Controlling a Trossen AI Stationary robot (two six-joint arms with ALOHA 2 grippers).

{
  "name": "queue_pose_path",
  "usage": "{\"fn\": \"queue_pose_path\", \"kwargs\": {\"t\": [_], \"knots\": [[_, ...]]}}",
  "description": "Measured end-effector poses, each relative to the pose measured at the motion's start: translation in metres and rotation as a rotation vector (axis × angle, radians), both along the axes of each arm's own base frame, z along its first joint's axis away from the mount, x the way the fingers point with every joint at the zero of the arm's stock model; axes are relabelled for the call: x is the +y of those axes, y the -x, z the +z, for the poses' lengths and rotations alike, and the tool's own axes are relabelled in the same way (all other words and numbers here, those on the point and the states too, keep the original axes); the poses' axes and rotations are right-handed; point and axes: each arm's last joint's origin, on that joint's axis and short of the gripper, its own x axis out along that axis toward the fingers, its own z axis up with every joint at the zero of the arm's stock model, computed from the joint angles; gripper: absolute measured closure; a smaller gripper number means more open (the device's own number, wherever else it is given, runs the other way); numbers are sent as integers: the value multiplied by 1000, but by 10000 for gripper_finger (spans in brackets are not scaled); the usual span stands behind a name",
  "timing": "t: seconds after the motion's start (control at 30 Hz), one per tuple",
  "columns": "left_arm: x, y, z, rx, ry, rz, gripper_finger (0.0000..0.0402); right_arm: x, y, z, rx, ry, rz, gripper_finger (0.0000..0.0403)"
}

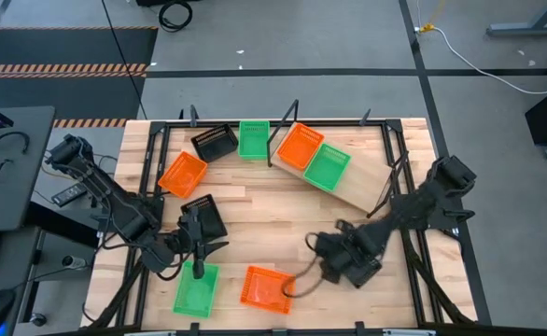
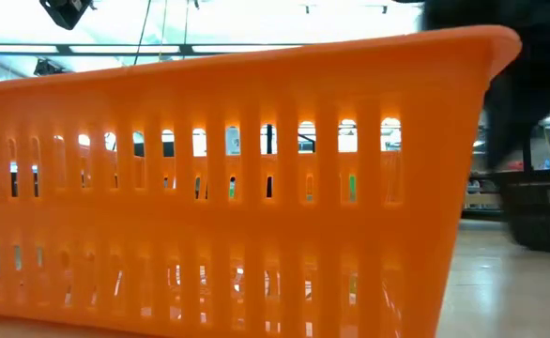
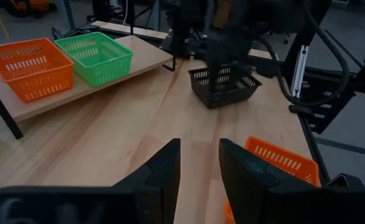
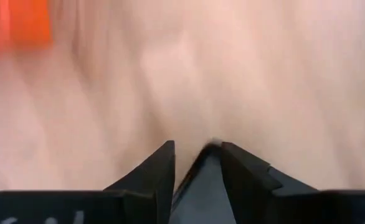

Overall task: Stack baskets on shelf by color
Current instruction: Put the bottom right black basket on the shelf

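On the pale shelf (image 1: 365, 191) at the far right rest an orange basket (image 1: 299, 147) and a green basket (image 1: 328, 166). Loose on the tabletop lie a black (image 1: 215, 142), a green (image 1: 253, 139), an orange (image 1: 182, 174) and a second black basket (image 1: 203, 217), with a green (image 1: 196, 287) and an orange one (image 1: 266, 287) near the front edge. My right gripper (image 4: 198, 155) is shut on a third black basket (image 3: 225, 86), right of the front orange basket. My left gripper (image 3: 199, 168) hovers open between the second black basket and the front green one. My right gripper has a dark strip of the black basket's wall (image 4: 198, 183) between its two fingers. It comes steeply from above, pointing down. The arm stands over the place of contact in the other views. Whether the basket (image 2: 538, 211) is clear of the table, I cannot tell.
The black frame rails (image 1: 283, 119) run along the tabletop's far edge and sides. The front orange basket (image 2: 228, 188) fills the low view. Bare wood (image 1: 273, 224) lies in the table's middle between the two arms.
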Motion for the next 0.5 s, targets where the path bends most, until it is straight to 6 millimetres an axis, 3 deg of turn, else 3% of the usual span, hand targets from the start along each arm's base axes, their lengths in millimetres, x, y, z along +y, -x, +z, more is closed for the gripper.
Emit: {"fn": "queue_pose_path", "kwargs": {"t": [0.27, 0.4, 0.5], "knots": [[-2, 2, 0, -1, 9, -9, 285, -38, -38, 28, -81, 74, 68, 270], [-4, 4, 0, 0, 7, -22, 285, -36, -39, 45, -14, -9, 118, 270], [-5, 5, 0, 0, 6, -28, 285, -19, -25, 52, 113, -102, 197, 270]]}}
